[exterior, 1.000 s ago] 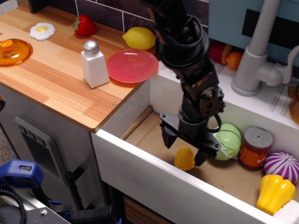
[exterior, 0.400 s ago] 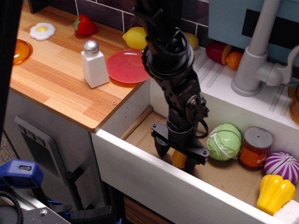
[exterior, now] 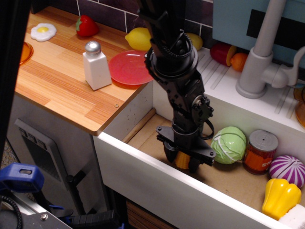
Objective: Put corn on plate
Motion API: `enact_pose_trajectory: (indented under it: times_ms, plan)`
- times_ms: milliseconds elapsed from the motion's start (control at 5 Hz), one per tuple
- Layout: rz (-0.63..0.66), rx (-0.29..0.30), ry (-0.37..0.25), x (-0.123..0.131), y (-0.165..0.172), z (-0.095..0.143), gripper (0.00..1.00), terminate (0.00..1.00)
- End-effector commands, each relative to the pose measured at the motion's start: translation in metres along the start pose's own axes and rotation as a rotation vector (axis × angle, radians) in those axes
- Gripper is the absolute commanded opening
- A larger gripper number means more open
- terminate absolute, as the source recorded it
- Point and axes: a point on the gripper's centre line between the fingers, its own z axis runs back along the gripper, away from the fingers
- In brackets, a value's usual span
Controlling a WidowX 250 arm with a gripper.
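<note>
View: observation.image, the single camera, looking down over the counter and into the sink.
My tool (exterior: 182, 160): it was lowered into the sink basin (exterior: 143, 136), pointing down, with one finger on each side of the corn.
Tool state: my fingers (exterior: 170, 152) stood narrowly apart and closed in against the corn; I judged them to be gripping it, though the contact faces themselves were hidden.
Corn (exterior: 182, 160): only an orange-yellow sliver showed between my fingers, low in the basin near its front wall; I could not tell whether it rested on the floor or was raised.
Plate (exterior: 128, 67): it lay flat on the wooden surface (exterior: 57, 81), near the edge next to the sink, well apart from the corn and partly hidden behind my arm.
Salt shaker (exterior: 95, 66): it stood upright just left of the plate.
Lemon (exterior: 139, 39): it lay behind the plate, by the tiled wall.
Strawberry (exterior: 86, 26) and fried egg (exterior: 43, 32): both were at the back left of the surface.
Orange lid (exterior: 25, 52): only its edge showed at the left.
Cabbage (exterior: 229, 145): it sat in the basin just right of my tool.
Can (exterior: 260, 151): it stood upright right of the cabbage.
Purple onion (exterior: 287, 170) and yellow pepper (exterior: 280, 197): both were at the basin's right end.
Faucet (exterior: 259, 57): it stood behind the basin.
</note>
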Motion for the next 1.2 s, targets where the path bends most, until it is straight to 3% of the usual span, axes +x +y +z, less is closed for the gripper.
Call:
enact_pose_trajectory:
  times_ms: [0,200,400,1000]
  plan:
    - [-0.086,0.135,-0.025,0.025,0.014,0.076,0.00,0.00]
    - [-0.196,0.176,-0.004,0.038,0.045,0.106,0.00,0.00]
    - [-0.335,0.176,0.026,0.056,0.074,0.123,0.00,0.00]
    - [-0.547,0.163,0.026,0.079,0.146,0.117,0.00,0.00]
